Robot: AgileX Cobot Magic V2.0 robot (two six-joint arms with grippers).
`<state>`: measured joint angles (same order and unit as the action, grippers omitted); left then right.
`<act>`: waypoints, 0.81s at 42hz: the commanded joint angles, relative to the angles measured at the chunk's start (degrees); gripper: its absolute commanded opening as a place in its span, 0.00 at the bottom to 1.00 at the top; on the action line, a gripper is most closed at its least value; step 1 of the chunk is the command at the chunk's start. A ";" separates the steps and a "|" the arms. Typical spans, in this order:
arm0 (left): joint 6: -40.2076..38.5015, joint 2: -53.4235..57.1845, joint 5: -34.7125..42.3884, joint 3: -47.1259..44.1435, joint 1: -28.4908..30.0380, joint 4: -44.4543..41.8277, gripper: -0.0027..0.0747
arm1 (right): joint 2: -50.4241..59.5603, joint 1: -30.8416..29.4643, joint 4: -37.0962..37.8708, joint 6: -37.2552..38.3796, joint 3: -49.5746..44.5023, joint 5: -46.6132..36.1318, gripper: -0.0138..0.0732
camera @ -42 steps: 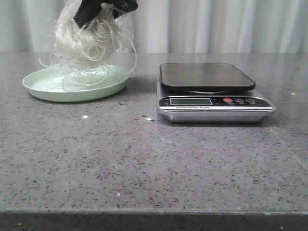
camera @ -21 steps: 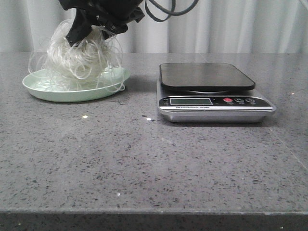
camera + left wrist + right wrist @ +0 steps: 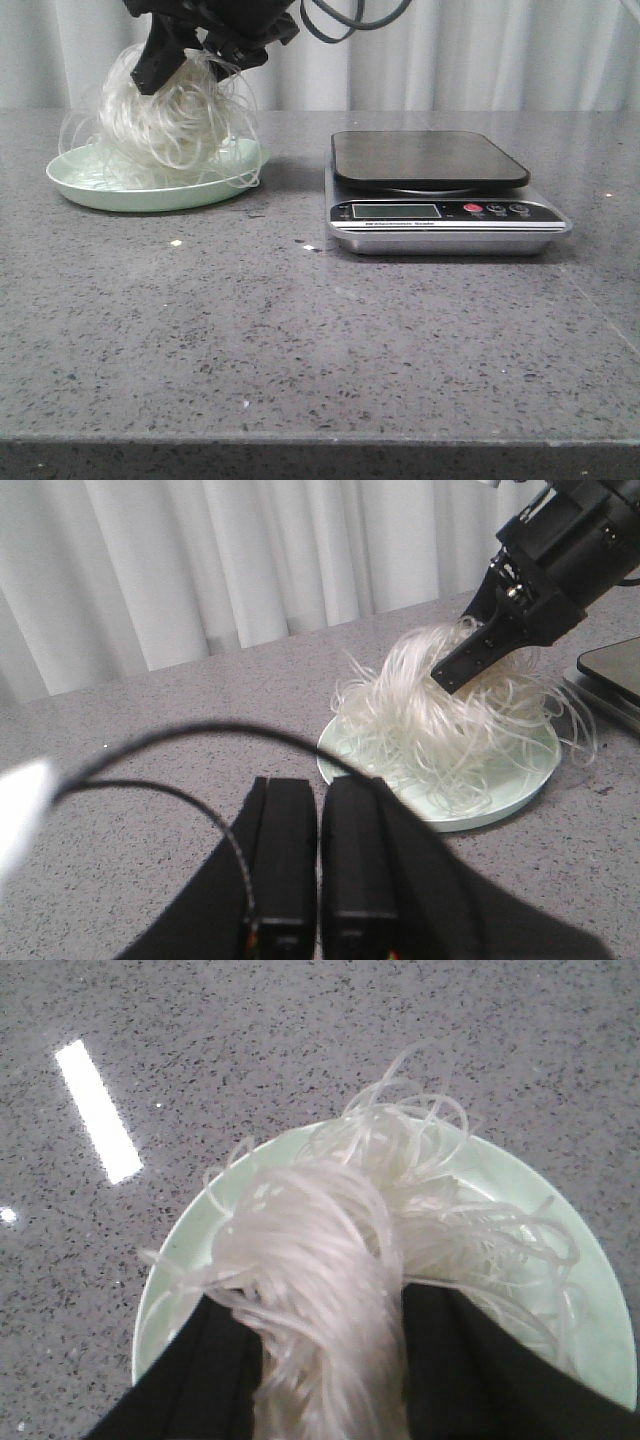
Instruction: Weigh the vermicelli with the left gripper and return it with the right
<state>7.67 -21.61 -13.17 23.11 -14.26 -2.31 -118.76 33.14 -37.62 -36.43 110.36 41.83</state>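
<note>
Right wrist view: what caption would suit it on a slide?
Right hand lowering vermicelli onto the pale green plate.

Glassy vermicelli (image 3: 170, 125), speckled polished stone table (image 3: 300, 340)

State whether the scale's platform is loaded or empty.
Empty: the scale has a bare dark top; the vermicelli sits on the plate.
</note>
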 commanded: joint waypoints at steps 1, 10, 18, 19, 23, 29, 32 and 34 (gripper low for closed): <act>-0.59 -0.28 4.53 1.52 0.27 0.10 0.21 | 4.02 -0.18 -2.81 -0.59 3.84 -0.19 0.69; -0.59 -0.28 4.53 1.52 0.27 0.10 0.21 | 4.35 -0.37 -2.57 -0.59 7.57 2.13 0.68; -0.59 -0.28 4.53 1.52 0.27 0.10 0.21 | 6.11 -1.61 -2.43 -0.59 8.56 1.85 0.68; -0.59 -0.28 4.53 1.52 0.27 0.10 0.21 | 6.30 -1.87 -2.43 -0.59 8.56 1.85 0.68; -0.59 -0.28 4.53 1.52 0.27 0.10 0.21 | 7.50 -3.68 -2.35 -0.59 8.56 2.04 0.64; -0.59 -0.28 4.53 1.52 0.27 0.10 0.21 | 9.28 -7.13 -2.36 -0.59 8.56 4.68 0.42; -0.59 -0.28 4.53 1.52 0.27 0.10 0.21 | 10.03 -9.21 -2.36 -0.59 8.56 7.32 0.33; -0.59 -0.28 4.53 1.52 0.27 0.10 0.21 | 10.39 -10.41 -2.30 -0.59 8.56 9.29 0.34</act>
<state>7.67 -21.61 -13.17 23.07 -14.26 -2.31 -113.12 24.94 -38.29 -36.43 116.82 49.89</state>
